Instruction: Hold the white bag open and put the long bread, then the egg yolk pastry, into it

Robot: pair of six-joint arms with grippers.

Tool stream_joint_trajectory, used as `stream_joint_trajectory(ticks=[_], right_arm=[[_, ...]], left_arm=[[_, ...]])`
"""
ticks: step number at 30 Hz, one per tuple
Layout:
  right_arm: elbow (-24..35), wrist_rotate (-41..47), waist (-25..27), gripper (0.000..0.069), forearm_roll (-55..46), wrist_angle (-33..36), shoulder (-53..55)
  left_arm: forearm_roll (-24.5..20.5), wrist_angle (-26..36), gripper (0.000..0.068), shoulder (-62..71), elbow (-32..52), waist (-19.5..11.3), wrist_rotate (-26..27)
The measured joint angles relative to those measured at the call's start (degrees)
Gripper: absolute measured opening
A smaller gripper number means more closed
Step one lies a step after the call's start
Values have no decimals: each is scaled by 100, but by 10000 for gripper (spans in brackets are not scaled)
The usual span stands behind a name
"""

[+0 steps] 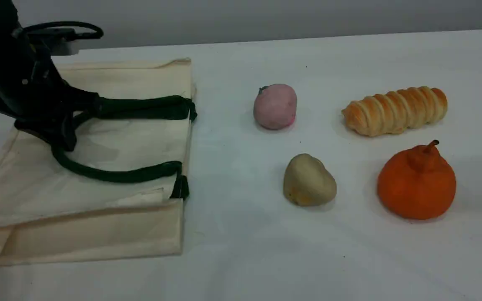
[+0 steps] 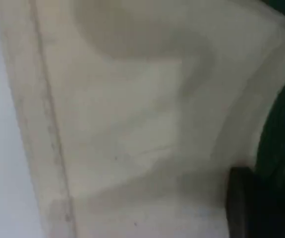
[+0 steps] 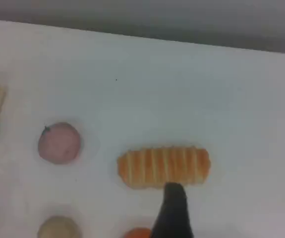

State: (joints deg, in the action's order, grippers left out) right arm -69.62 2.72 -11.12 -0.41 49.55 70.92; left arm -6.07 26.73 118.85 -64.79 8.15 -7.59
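The white bag (image 1: 119, 79) lies flat at the table's left, its mouth facing right. My left gripper (image 1: 67, 129) is down on it, shut on the dark green handle (image 1: 140, 106); up close I see cream canvas (image 2: 132, 124), the green rope handle (image 2: 281, 134) and one dark fingertip (image 2: 246, 203). The long bread (image 1: 396, 110) lies at the far right, and the egg yolk pastry (image 1: 308, 180) sits nearer the front. My right gripper is outside the scene view; its fingertip (image 3: 174, 208) hovers just in front of the long bread (image 3: 164, 166), holding nothing. The egg yolk pastry (image 3: 58, 229) shows at the bottom left.
A pink ball (image 1: 275, 105) sits left of the bread, and an orange stemmed fruit (image 1: 416, 184) stands right of the pastry. Both show in the right wrist view: the pink ball (image 3: 59, 143) and the orange fruit (image 3: 137, 233). A white cloth covers the table (image 1: 245, 251).
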Motion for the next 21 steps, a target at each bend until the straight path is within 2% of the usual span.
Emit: stream_joint_trajectory(ticks=[5,12,17,21], right_arm=[[0,-4,0,545,0,0,0],[0,-4,0,545,0,0,0],[0,-4,0,545,0,-1,0],[7,-4,0,545,5,5,0]], left_arm=[[5,313,82,-202,-167,0,548],[32,1370,82,-724,-837,0,1408],[62,2103,82,-1082,-1346,5,1659],[50,2406,82,-1371,-1547,10,1773]])
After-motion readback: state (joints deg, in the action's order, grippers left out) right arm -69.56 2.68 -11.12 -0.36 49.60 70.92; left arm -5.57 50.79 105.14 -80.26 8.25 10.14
